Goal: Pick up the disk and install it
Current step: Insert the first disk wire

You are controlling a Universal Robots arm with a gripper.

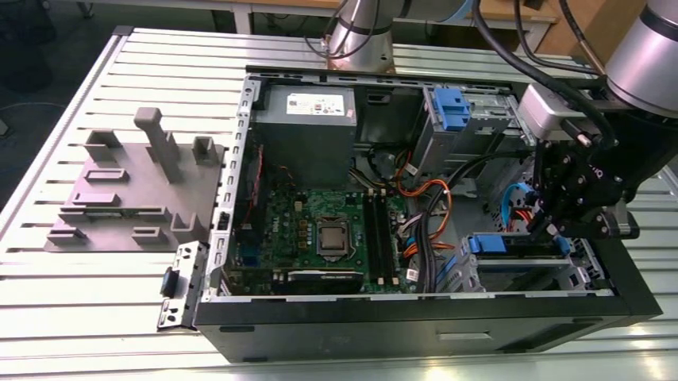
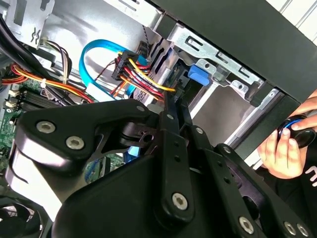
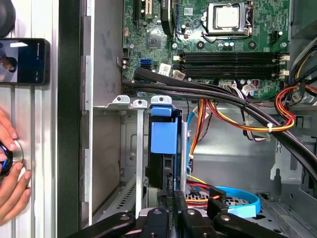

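While the gripper (image 1: 564,208) hung over the bay, the disk (image 3: 162,148) stood slotted there; the jaws were nearly shut.

Ribbed metal table (image 1: 85,317), dark floor (image 1: 32,111)

arm (image 1: 652,55): silver-grey tube | black cables | gripper (image 1: 572,208): black linkages, silver screws

Grey fixture plate (image 1: 127,198) lies beside the open computer case (image 1: 424,317).
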